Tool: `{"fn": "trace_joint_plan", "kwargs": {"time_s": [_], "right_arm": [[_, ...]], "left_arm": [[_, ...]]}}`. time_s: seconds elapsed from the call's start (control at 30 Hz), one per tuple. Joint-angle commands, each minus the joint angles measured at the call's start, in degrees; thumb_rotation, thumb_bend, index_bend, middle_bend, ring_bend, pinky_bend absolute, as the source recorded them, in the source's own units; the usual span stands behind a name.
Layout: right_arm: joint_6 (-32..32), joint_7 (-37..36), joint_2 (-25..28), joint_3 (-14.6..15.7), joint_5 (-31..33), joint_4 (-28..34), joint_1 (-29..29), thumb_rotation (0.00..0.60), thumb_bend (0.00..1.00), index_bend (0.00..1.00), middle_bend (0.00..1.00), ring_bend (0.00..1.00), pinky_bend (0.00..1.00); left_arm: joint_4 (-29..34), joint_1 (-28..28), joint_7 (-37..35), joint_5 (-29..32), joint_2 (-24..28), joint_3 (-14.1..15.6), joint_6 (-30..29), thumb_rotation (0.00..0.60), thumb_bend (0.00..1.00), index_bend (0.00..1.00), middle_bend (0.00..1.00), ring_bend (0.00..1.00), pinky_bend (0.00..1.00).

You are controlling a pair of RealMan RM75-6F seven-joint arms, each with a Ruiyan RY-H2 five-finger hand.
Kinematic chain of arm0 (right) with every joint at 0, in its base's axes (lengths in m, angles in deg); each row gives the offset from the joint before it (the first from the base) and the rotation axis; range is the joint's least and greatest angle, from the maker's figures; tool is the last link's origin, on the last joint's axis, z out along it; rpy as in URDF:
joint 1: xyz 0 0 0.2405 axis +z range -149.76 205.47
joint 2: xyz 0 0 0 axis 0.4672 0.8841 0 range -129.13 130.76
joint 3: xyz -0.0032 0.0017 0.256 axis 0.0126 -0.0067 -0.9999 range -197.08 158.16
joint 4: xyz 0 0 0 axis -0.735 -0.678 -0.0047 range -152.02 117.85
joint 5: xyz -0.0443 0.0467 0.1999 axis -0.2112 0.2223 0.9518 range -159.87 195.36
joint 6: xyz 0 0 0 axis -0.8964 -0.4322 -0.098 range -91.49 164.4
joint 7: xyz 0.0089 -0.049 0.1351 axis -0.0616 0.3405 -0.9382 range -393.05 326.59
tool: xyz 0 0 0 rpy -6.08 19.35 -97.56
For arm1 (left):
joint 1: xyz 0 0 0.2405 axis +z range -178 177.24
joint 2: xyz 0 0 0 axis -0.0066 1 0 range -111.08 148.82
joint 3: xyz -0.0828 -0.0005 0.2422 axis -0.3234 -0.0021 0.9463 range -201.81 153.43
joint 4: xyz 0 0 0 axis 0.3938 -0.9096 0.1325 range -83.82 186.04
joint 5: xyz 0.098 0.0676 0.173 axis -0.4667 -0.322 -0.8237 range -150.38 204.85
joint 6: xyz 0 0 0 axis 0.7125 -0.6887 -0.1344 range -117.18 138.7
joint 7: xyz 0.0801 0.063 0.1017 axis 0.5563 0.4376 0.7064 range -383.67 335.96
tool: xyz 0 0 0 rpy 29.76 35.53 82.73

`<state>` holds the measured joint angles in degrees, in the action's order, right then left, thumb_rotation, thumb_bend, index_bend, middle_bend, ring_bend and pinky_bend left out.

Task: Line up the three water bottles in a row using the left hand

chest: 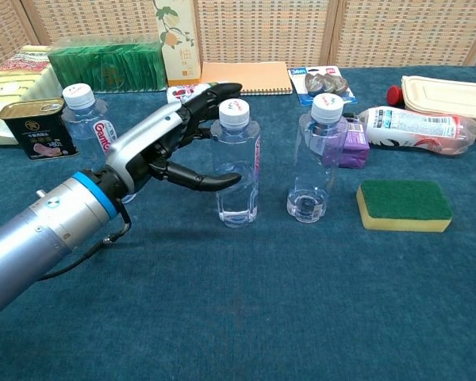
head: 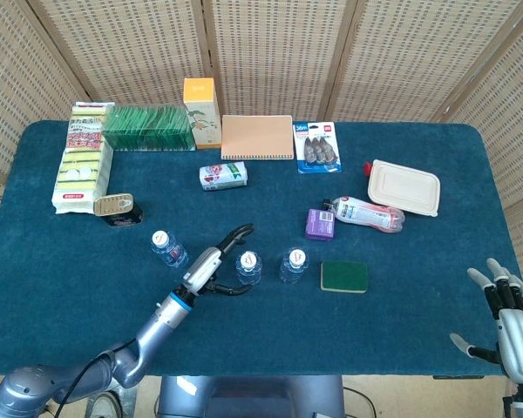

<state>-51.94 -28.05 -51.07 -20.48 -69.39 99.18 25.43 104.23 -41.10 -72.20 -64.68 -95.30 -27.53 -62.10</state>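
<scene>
Chest view: left hand [chest: 163,147] with fingers [chest: 214,181] spread, empty, just at 9 o'clock of the middle bottle [chest: 238,163]. Left bottle [chest: 87,119] and right bottle [chest: 315,157] stand upright on the surface [chest: 301,302]; right hand [head: 506,318] lies spread, empty.
</scene>
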Motion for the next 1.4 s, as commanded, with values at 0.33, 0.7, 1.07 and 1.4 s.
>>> {"fn": "trace_joint_plan", "kwargs": {"time_s": [0.33,0.7,1.07,1.4], "right_arm": [[-0.6,1.1,-0.1,0.7,-1.4,0.6,-0.5,0.600,0.00,0.15,0.01,0.00,0.00],[-0.1,1.6,-0.1,1.0,-1.7,0.8,-0.4,0.600,0.00,0.15,0.01,0.00,0.00],[0.2,1.2,0.1,1.2,-2.1,0.9,-0.4,0.600,0.00,0.15,0.01,0.00,0.00],[0.8,0.4,0.5,0.8,-0.8,0.7,0.0,0.600,0.00,0.15,0.01,0.00,0.00]], "left_arm": [[16.8,3.9,-0.6,-4.5,12.7,1.1,-10.3,0.600,0.21,0.00,0.00,0.00,0.15],[25.8,9.8,-7.1,-1.9,24.1,-0.6,-18.6,0.600,0.21,0.00,0.00,0.00,0.15],[13.6,9.8,-17.5,5.4,20.3,0.0,-5.5,0.600,0.21,0.00,0.00,0.00,0.15],[1.7,12.4,-25.8,6.0,14.8,1.8,-2.1,0.600,0.21,0.00,0.00,0.00,0.15]]}}
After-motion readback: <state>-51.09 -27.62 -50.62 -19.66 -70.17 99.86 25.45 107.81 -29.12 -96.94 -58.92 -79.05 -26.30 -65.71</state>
